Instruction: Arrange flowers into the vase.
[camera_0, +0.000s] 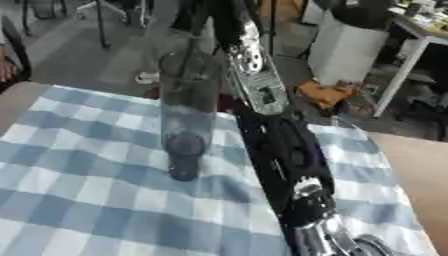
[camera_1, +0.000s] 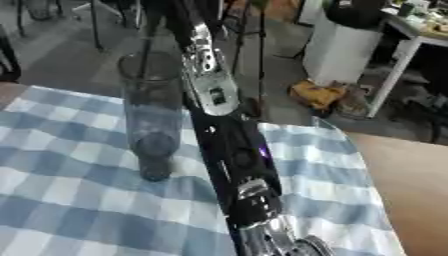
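A tall clear glass vase (camera_0: 188, 115) stands upright on the blue and white checked cloth (camera_0: 79, 190), near the cloth's far edge. A dark flower stem reaches down into it, and no flower lies anywhere on the table. My right arm (camera_1: 229, 150), black with silver joints, runs from the top of the view down past the right side of the vase. Its hand (camera_0: 325, 239) sits near the top of the view, just right of the vase's rim. My left hand is out of view.
Bare wooden tabletop (camera_0: 420, 165) shows to the right of the cloth. Beyond the table's far edge lies the floor with a white bin (camera_0: 346, 50), an orange object (camera_0: 324, 92) and a white table leg (camera_0: 401, 75).
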